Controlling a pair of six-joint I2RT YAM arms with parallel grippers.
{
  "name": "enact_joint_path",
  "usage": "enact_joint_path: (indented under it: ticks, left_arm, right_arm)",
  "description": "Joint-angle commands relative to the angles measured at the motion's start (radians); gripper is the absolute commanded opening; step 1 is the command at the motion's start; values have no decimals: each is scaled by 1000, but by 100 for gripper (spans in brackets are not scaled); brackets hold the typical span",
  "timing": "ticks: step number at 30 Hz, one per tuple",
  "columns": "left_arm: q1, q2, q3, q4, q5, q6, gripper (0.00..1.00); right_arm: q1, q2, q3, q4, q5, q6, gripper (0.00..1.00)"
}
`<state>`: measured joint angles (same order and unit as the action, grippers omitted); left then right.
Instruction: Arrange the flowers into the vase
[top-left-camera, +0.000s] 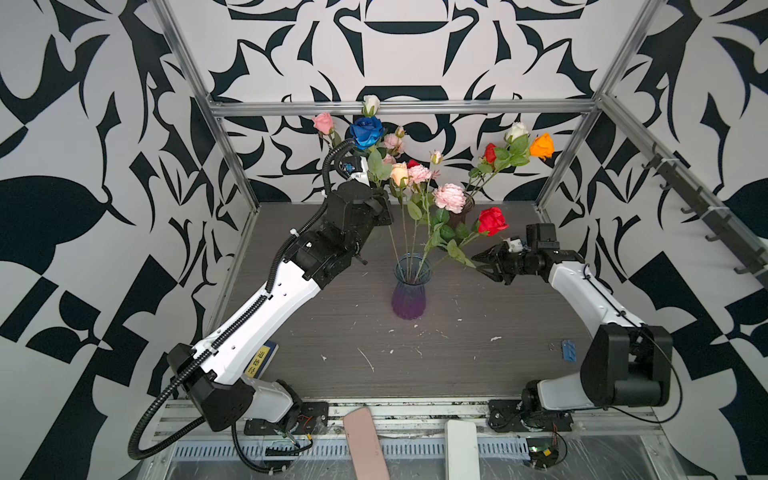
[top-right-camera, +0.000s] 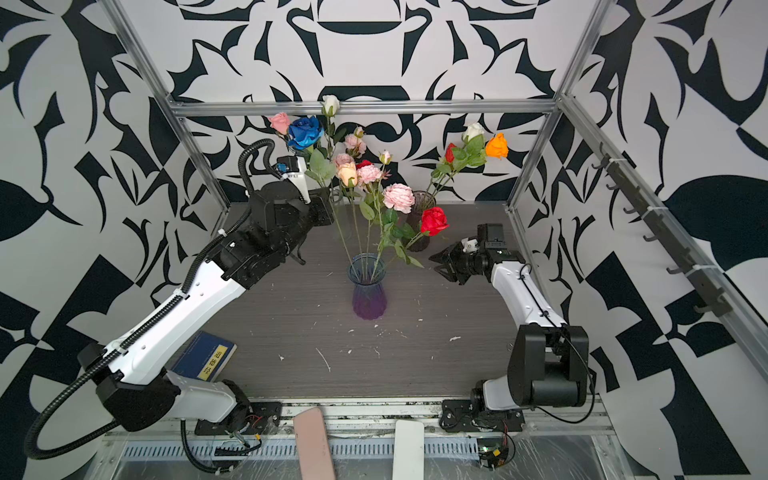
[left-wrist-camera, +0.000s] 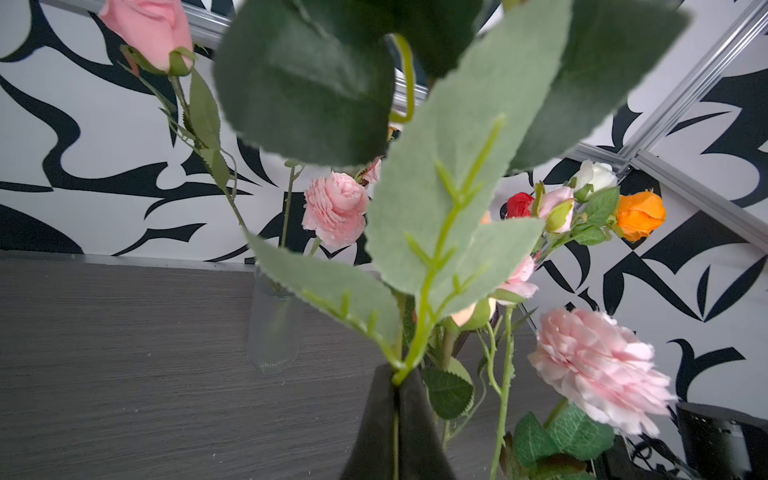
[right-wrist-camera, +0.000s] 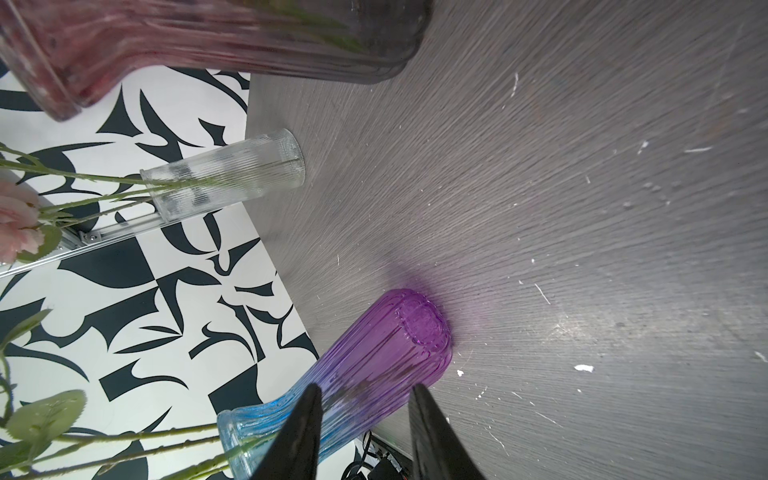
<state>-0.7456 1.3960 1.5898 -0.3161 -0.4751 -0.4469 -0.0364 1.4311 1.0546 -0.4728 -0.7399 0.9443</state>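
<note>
A ribbed vase (top-left-camera: 409, 291) (top-right-camera: 368, 291) (right-wrist-camera: 374, 353), blue at the rim and purple at the base, stands mid-table. It holds several of the flowers, among them a peach rose (top-left-camera: 400, 173), a ruffled pink bloom (top-left-camera: 449, 198) and a red rose (top-left-camera: 492, 221). My left gripper (left-wrist-camera: 397, 372) (top-left-camera: 383, 200) is raised behind the vase, to its left. It is shut on the green stem of a blue rose (top-left-camera: 365, 131) (top-right-camera: 305, 132), whose leaves (left-wrist-camera: 457, 187) hide the bloom in the left wrist view. My right gripper (top-left-camera: 478, 264) (right-wrist-camera: 365, 390) hangs open right of the vase, holding nothing.
A dark vase (top-left-camera: 462, 210) at the back holds white, orange and red roses. A clear vase (left-wrist-camera: 272, 324) (right-wrist-camera: 224, 178) at the back left holds more stems. A blue book (top-right-camera: 208, 353) lies under the left arm. A blue clip (top-left-camera: 568, 350) lies near the right arm.
</note>
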Motion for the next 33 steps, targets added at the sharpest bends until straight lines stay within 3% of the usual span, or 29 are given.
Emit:
enact_joint_path:
  ticks: [1, 2, 5, 8, 15, 18, 22, 27, 31, 33]
  left_arm:
    - [-20, -34, -27, 23, -46, 7, 6]
    - [-31, -38, -33, 16, -47, 11, 11]
    - [-75, -50, -58, -4, -77, 57, 43]
    - [-103, -81, -117, -52, -131, 101, 60]
    - [-110, -323, -413, -155, -176, -26, 62]
    - [-110, -409, -525, -154, -97, -49, 66]
    - [-110, -445, -702, 25, 157, 22, 84]
    - [-110, -416, -945, 403, 358, 109, 84]
    - [-110, -384, -1159, 812, 391, 176, 91]
    - [-110, -352, -1218, 936, 416, 225, 94]
  right_arm:
    - [7, 5, 37, 19, -15, 2, 39]
    - [6, 5, 38, 19, -16, 0, 39]
    - [6, 8, 42, 16, -19, -2, 39]
    - [6, 6, 45, 14, -24, -6, 39]
    - [6, 2, 28, 11, -29, -13, 39]
    - [11, 2, 18, 16, -27, -13, 39]
    - [27, 2, 10, 17, -22, -13, 39]
    - [50, -6, -5, 14, -3, -21, 40]
    - [100, -19, -51, 24, 36, -18, 40]
    - [134, -27, -72, 27, 68, -19, 41]
